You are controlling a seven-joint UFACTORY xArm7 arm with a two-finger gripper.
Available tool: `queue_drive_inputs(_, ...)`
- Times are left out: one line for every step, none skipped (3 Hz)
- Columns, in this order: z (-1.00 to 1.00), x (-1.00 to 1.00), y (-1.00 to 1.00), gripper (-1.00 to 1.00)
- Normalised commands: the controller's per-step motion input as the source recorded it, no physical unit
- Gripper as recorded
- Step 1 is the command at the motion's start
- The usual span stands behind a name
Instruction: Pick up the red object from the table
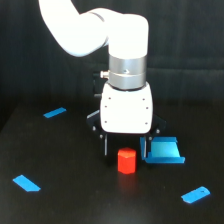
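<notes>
Seemingly, end effector (124,148) open, straddling red object (126,161).

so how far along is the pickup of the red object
Done: the end effector is down over the red object, fingers either side. In hand: straddling it, still open; contact isn't clear from this view. Left: grip and lift, since it sits on the table.

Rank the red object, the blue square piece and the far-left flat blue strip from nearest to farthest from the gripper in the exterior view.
From the gripper:
1. Red object, just below the fingers.
2. Blue square piece, beside it on the view's right.
3. Flat blue strip, far down on the view's left.
</notes>
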Motion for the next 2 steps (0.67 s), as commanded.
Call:
queue_drive_inputs(-0.17,0.09,-0.17,0.43)
queue_drive_inputs(-0.16,0.25,0.03,0.63)
